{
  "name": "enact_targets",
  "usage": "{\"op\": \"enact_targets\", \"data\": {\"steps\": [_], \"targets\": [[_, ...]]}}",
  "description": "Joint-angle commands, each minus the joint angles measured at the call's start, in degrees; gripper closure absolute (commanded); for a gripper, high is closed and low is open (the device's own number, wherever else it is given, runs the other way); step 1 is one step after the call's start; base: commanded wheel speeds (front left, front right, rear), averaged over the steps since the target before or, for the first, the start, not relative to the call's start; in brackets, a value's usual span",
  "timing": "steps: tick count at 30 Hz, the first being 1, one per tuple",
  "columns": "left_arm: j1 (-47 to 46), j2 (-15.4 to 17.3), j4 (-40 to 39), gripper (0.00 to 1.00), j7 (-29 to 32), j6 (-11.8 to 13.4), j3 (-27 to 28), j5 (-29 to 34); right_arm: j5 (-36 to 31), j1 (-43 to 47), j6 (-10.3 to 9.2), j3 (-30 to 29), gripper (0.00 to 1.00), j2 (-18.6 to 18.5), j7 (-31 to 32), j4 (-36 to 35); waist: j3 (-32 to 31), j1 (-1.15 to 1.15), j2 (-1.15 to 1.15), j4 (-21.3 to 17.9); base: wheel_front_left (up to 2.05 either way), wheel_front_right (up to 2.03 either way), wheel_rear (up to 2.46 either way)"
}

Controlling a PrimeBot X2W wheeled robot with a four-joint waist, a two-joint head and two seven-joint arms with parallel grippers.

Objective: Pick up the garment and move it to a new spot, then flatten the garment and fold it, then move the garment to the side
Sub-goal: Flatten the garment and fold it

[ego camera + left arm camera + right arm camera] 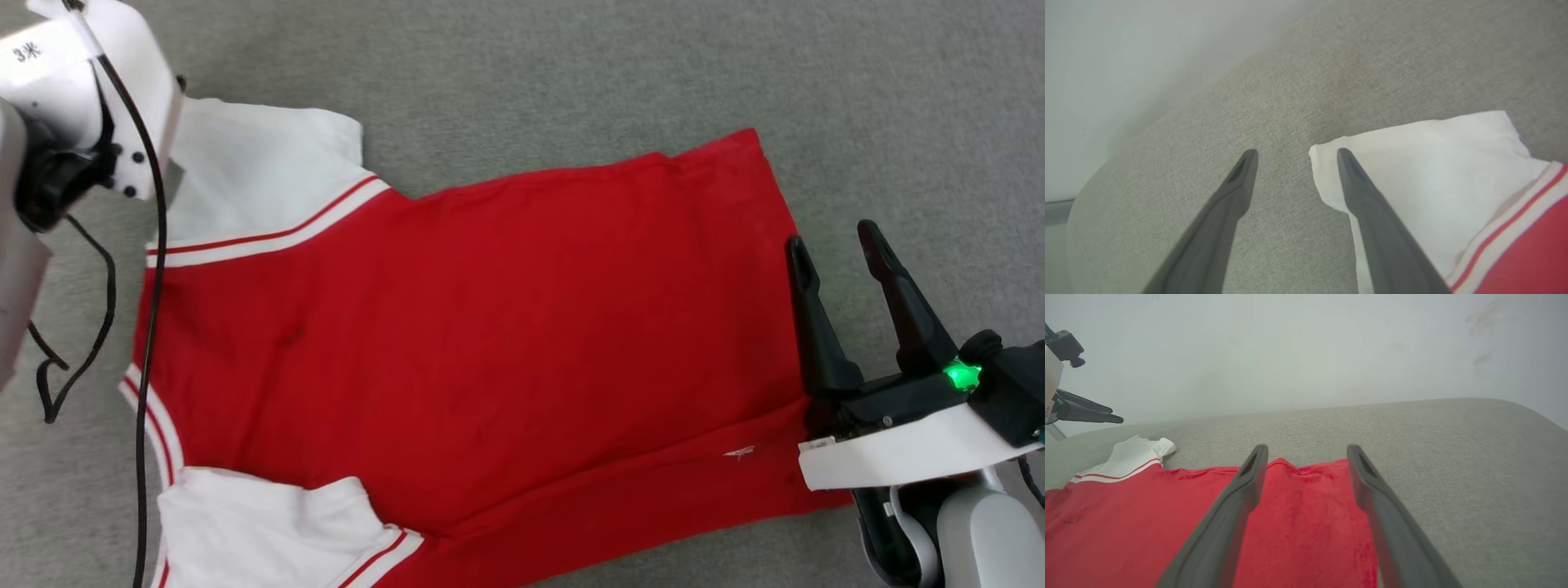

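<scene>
Red cloth: the garment (pixel 490 327) lies spread flat on the grey woven surface (pixel 571 73), with a plain red face up.
Long axis: it runs across the head view, from left to right.
Heading: the striped neck trim (pixel 151 425) and the shoulders point to that view's left, and the straight hem (pixel 784 269) points to its right.
Sleeves: both are white and lie at the left end, one (pixel 261 163) towards the top of the head view and one (pixel 261 531) at the bottom edge. Each meets the red body at a red-and-white stripe.
Left gripper (pixel 1297 152): its fingers are spread apart and hold nothing. In the left wrist view, one finger (pixel 1372 212) crosses the corner of the far white sleeve (pixel 1433 163) and the other stands over bare grey surface. I cannot tell whether either touches.
Left forearm (pixel 90 73): this pale housing sits at the upper left of the head view, and a black cable (pixel 151 269) hangs from it across the shoulder end.
Right gripper (pixel 833 238): its jaws are wide apart and empty at the hem end, with the fingers pointing up the head view. One finger (pixel 816 327) lies along the hem's edge and the other is over grey surface just beside it.
Right wrist view: the fingers frame the hem's far corner (pixel 1298 514), and the pale wall (pixel 1290 355) stands beyond the surface.
</scene>
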Motion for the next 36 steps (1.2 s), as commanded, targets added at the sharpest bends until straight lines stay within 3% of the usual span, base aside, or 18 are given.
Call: {"op": "enact_targets", "data": {"steps": [1,9,20,21,22,23,28,36], "targets": [[-1.36,0.86,1.03,0.0,2.22,0.06,-1.2,-1.52,0.19,-1.4,-0.05,0.27,0.0,0.31,-0.51,-0.21,1.44,-0.02,0.0,-1.4,0.0,0.0,0.0],[-2.88,4.68,4.2,0.0,4.2,0.05,-5.04,-5.65,1.07,-2.04,-0.05,1.78,0.0,0.4,-2.02,1.16,3.49,-0.02,0.0,-3.18,0.0,0.0,0.0],[-2.88,5.43,5.49,0.0,5.3,0.04,-9.06,-8.42,1.69,-2.74,-0.05,2.27,0.0,0.4,-2.89,1.34,6.0,-0.02,0.0,-3.93,0.0,0.0,0.0],[-2.63,5.4,5.71,0.09,5.97,0.03,-9.38,-9.09,1.75,-2.87,-0.05,2.33,0.0,0.4,-3.0,1.4,6.17,-0.02,0.0,-3.96,0.0,0.0,0.0],[-2.36,5.32,5.7,0.51,6.56,0.03,-9.84,-9.91,1.79,-2.99,-0.05,2.38,0.0,0.4,-3.12,1.45,6.32,-0.02,0.0,-3.99,0.0,0.0,0.0],[-2.24,5.34,5.98,1.0,6.96,0.03,-9.79,-10.68,1.89,-3.1,-0.05,2.42,0.0,0.39,-3.17,1.5,6.44,-0.02,0.0,-4.03,0.0,0.0,0.0],[-1.33,4.96,6.67,1.0,6.29,0.04,-8.87,-13.3,1.88,-3.37,-0.05,2.31,0.0,0.39,-3.12,1.68,6.09,-0.02,0.0,-3.85,0.0,0.0,0.0],[-2.98,2.87,6.59,1.0,-7.41,1.68,-6.69,-10.95,-0.4,-3.19,-0.05,0.93,0.0,0.37,-0.9,0.72,2.12,-0.02,0.0,-1.76,0.0,0.0,0.0]]}}
